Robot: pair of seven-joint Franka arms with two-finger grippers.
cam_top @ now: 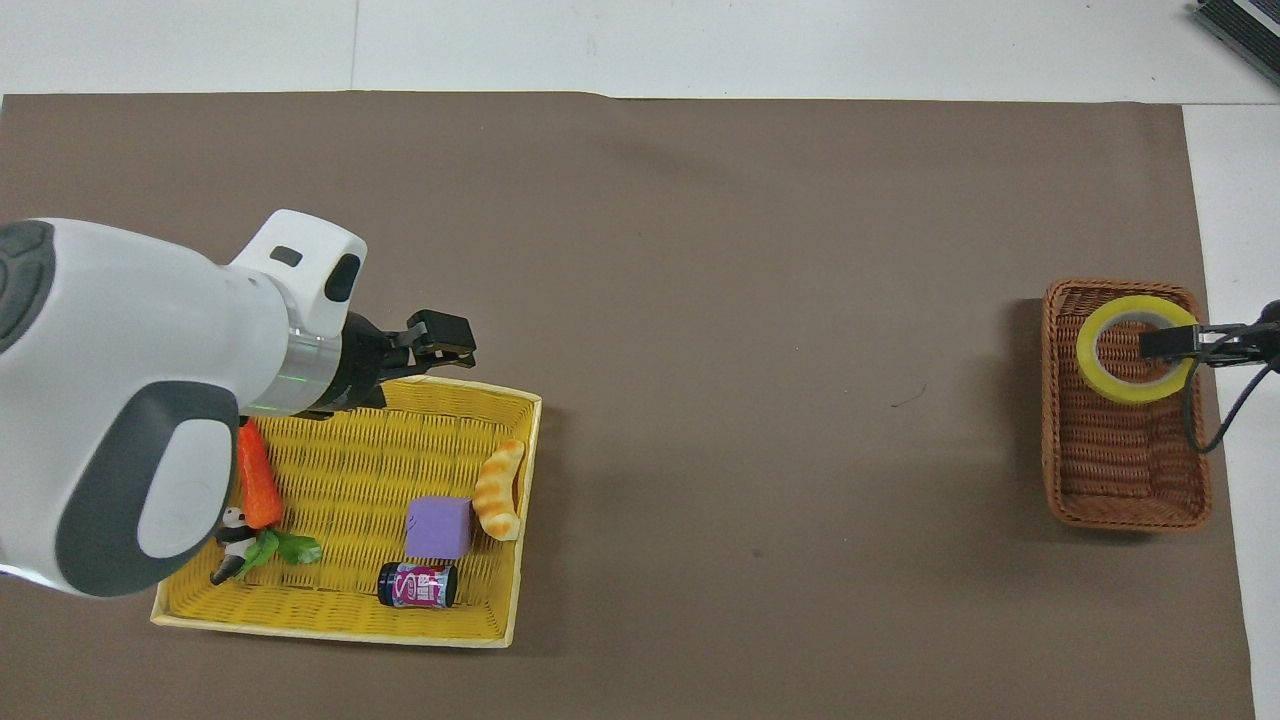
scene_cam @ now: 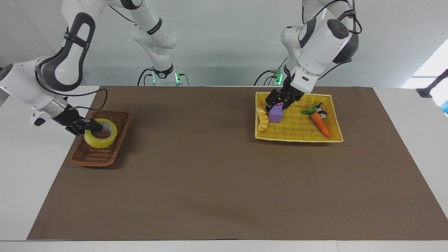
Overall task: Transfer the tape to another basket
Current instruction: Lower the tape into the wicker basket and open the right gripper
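Two high cameras, one facing the arms and one looking straight down on the table, sharing its whole top.

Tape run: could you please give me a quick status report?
Right gripper shut on the tape, low over the brown basket. Left gripper open, over the yellow basket. Nothing in the way.
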